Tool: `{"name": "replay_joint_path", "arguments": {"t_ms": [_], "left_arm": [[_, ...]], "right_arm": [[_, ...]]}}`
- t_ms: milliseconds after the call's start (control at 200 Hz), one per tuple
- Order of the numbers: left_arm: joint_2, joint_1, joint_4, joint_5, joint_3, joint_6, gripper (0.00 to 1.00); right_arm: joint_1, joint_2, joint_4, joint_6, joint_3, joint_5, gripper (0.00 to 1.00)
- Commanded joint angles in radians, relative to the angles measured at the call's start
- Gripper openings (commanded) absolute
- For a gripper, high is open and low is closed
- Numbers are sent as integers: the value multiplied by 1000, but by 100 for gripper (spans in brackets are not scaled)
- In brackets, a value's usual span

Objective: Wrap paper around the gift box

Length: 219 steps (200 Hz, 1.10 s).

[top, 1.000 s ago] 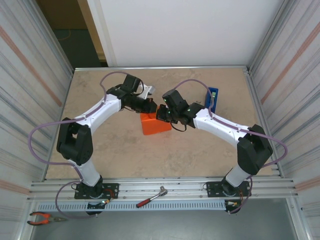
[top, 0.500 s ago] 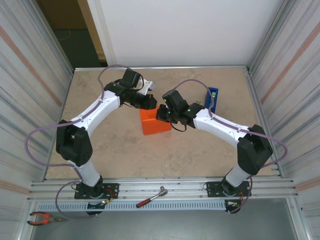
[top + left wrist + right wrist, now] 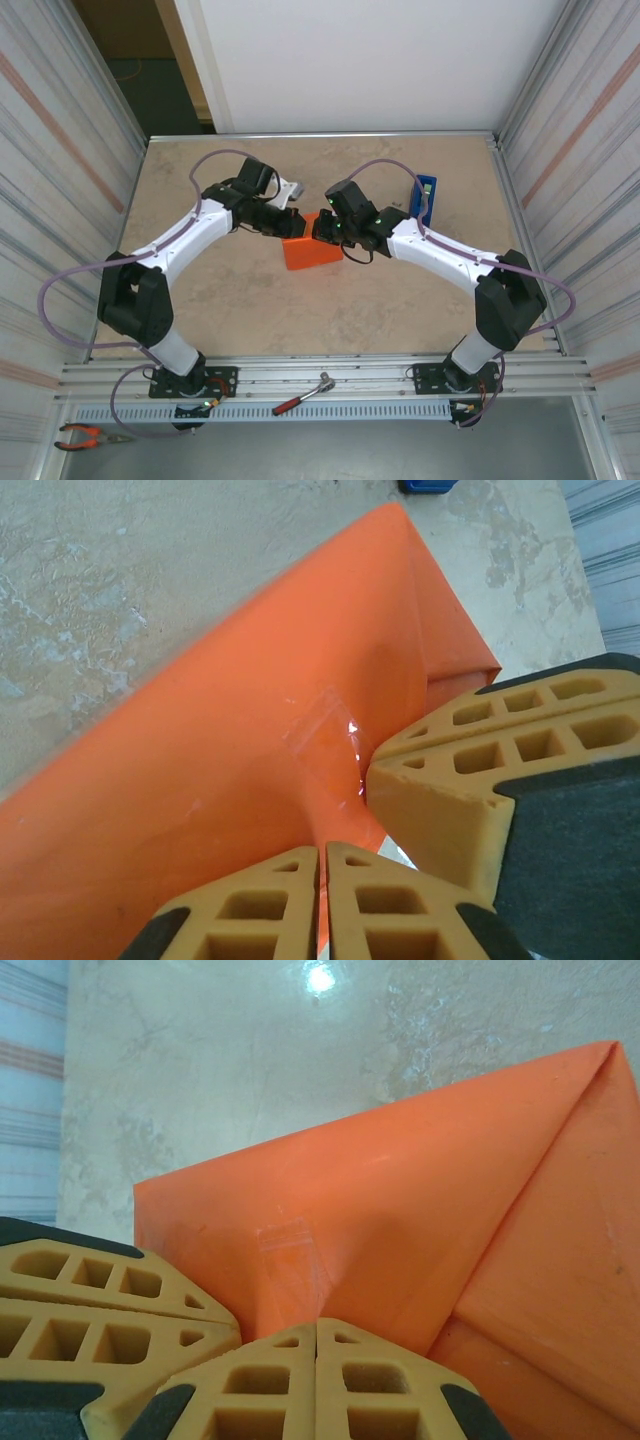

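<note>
The paper [image 3: 312, 252] is folded into a squat orange parcel at mid-worktop, presumably with the box inside. It is thin and matte, so it should crease readily and tear if dragged. The parcel looks light enough to slide under a sideways push. A clear tape patch [image 3: 290, 1245] sits on the top fold. The best hold is a flap's edge or a folded ridge, not the flat face.

The left claw [image 3: 322, 865] is clenched at the middle of the parcel's top, where a ridge of paper runs into its tips. I cannot tell whether it pinches the ridge. The right claw [image 3: 316, 1335] is clenched just beside it, tips on the paper.

The worktop [image 3: 250, 300] is bare to the left and near. A blue dispenser [image 3: 427, 197] stands far right, near the right arm. Ribbed walls close in both sides.
</note>
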Motion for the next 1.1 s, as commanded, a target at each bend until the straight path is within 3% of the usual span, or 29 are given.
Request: {"name": "replay_joint_path", "arguments": {"t_ms": [0,331,1092], "left_arm": [[-28,0,-22,-1,-19,24,12],[-67,0,-46,32,53,14,13],[-61,-12,2,27,-71,31,13]], "right_arm": [[13,63,-182,8,-68,-6,0],[13,62,-180,10,-74,-2,0],[19,66,-180,17,-81,2,0]]}}
